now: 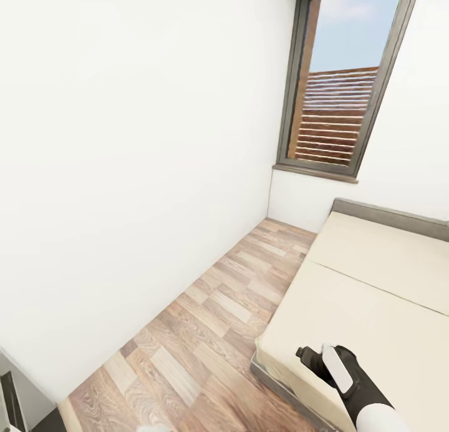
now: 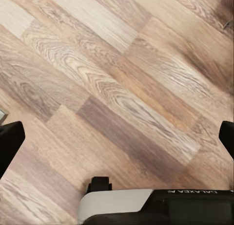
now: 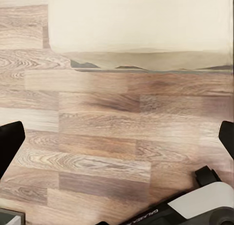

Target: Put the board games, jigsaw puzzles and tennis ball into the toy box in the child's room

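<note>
1. White walls (image 1: 125, 170) meet at a corner.
2. Wood-plank floor (image 1: 206, 332) runs between the left wall and the bed (image 1: 374, 294).
3. Tall grey-framed window (image 1: 346, 82) shows blue sky and what may be slatted timber outside.

Open floor (image 1: 206, 332) strip runs between wall (image 1: 125, 170) and bed (image 1: 374, 294).

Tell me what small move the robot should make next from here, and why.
Probably turn the head and base right, toward the bed. No board games show on the visible stretch of mattress, much of the head view is wall and floor, and the right end effector hangs open and empty over the floor just short of the bed.
</note>
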